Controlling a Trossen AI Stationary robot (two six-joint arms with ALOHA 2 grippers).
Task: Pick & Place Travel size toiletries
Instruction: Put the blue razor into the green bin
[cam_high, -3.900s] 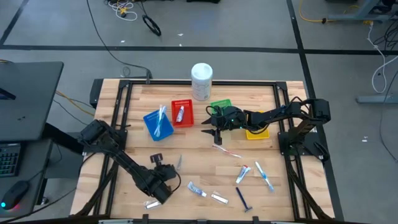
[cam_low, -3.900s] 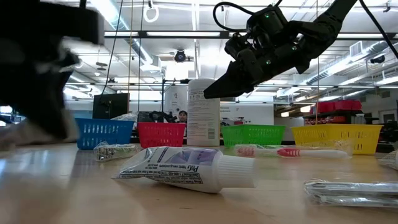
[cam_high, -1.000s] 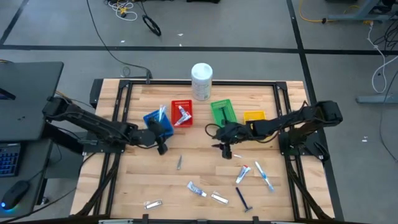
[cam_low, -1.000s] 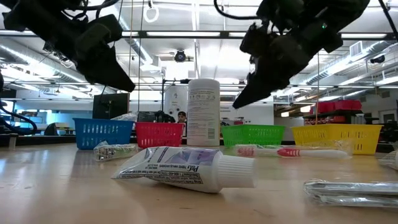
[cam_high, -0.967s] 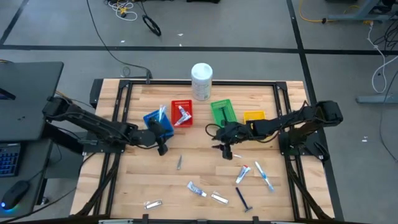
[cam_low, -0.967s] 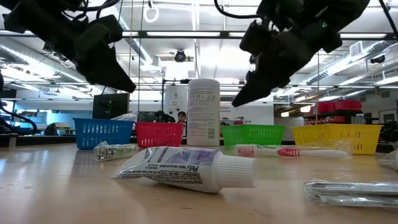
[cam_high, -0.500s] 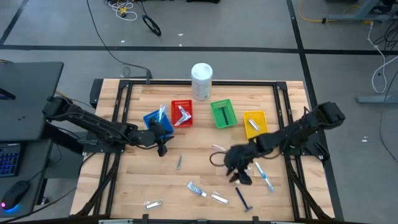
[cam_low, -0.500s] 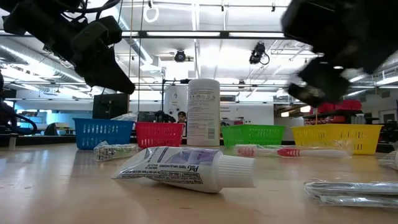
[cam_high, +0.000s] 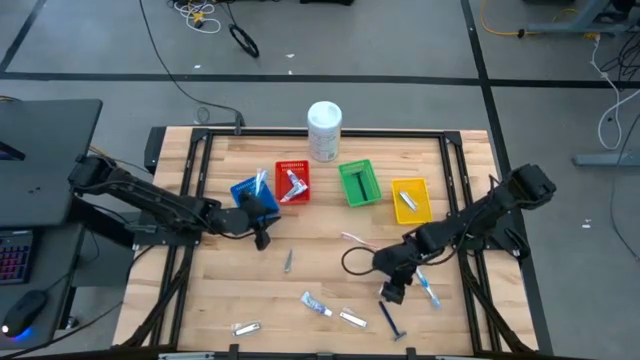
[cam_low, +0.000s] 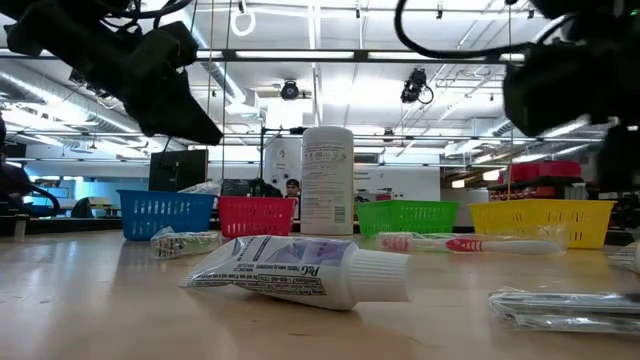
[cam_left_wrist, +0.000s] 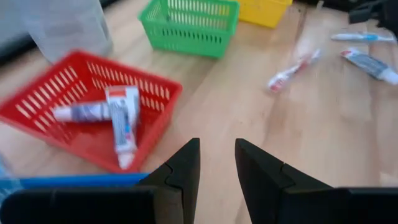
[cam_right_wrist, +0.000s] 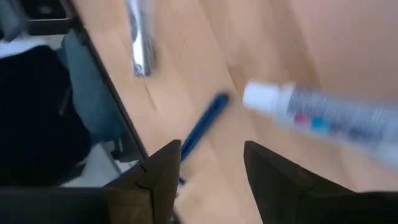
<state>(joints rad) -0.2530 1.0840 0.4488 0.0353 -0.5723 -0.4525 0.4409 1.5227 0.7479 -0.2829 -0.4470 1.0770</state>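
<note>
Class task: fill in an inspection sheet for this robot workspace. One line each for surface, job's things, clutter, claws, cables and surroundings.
Surface: wooden slat table in a dark frame.
Job's things: two toothpaste tubes in the red basket; a sachet in the yellow basket; a toothbrush in the blue basket; the green basket looks empty. Loose on the table: pink toothbrush, tubes, blue razor, sachets.
Clutter: white tub at the far edge.
Claws: left claw empty beside the blue basket; right claw open, low over the razor and a tube.
Cables: a black loop by the right arm; more on the floor.
Surroundings: grey floor, lab room behind.
</note>
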